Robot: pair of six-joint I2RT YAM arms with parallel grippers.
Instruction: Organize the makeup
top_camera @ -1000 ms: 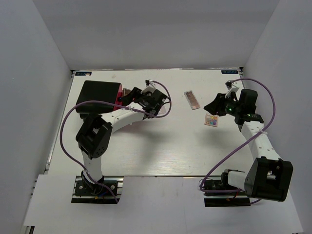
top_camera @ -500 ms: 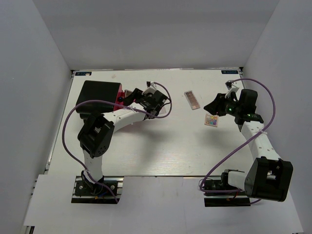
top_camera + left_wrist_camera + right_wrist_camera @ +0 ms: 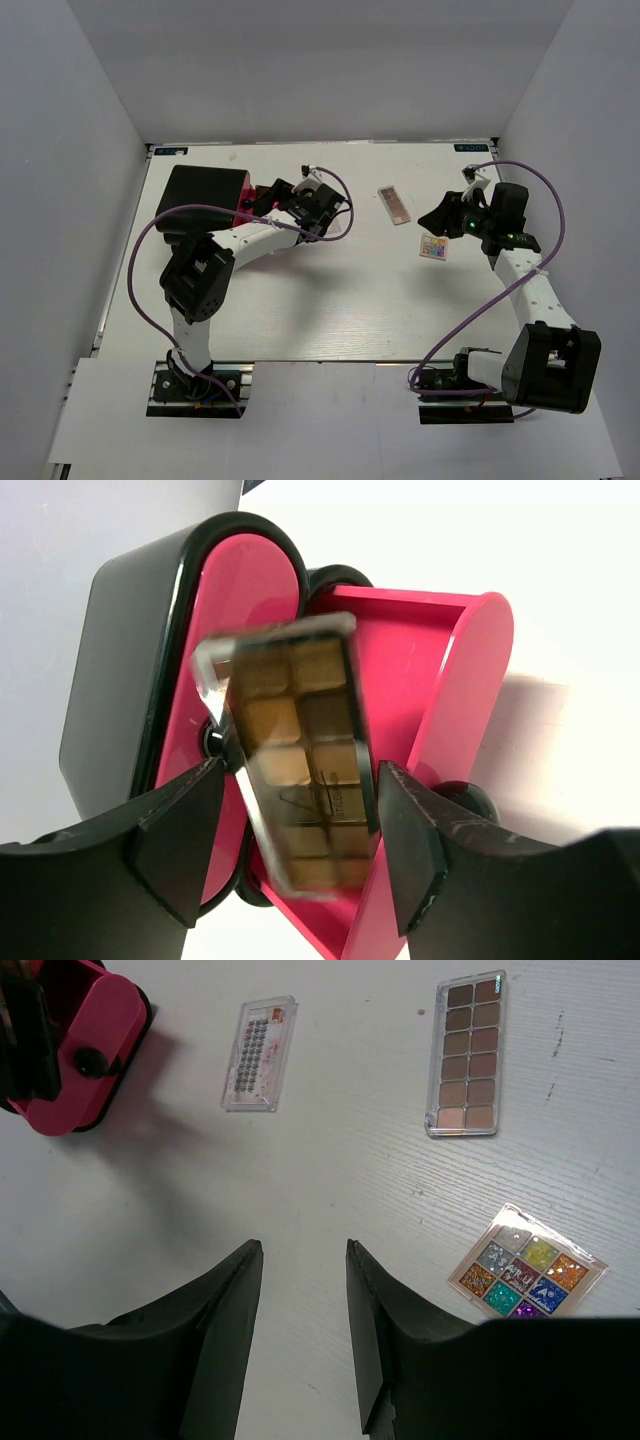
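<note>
Left gripper (image 3: pixel 300 770): jaws apart on either side of a brown eyeshadow palette (image 3: pixel 298 710). The palette is blurred and tilted over the case (image 3: pixel 445 670); can't tell if the pads pinch it. Right gripper (image 3: pixel 303 1250): jaws spread, empty, above the table (image 3: pixel 330 1160). On the table lie a second brown palette (image 3: pixel 466 1053), a flat packet (image 3: pixel 259 1055) and a multicoloured palette (image 3: pixel 525 1275), its near corner cut off by the gripper.

Reaches the left arm (image 3: pixel 235 240) up from its near base toward the far left, elbow bent, with the left gripper (image 3: pixel 300 780) pointed left and its jaws spread wide. Holds the right arm (image 3: pixel 525 280) folded on the right side, with the right gripper (image 3: pixel 305 1250) aimed down and leftward, jaws parted.
</note>
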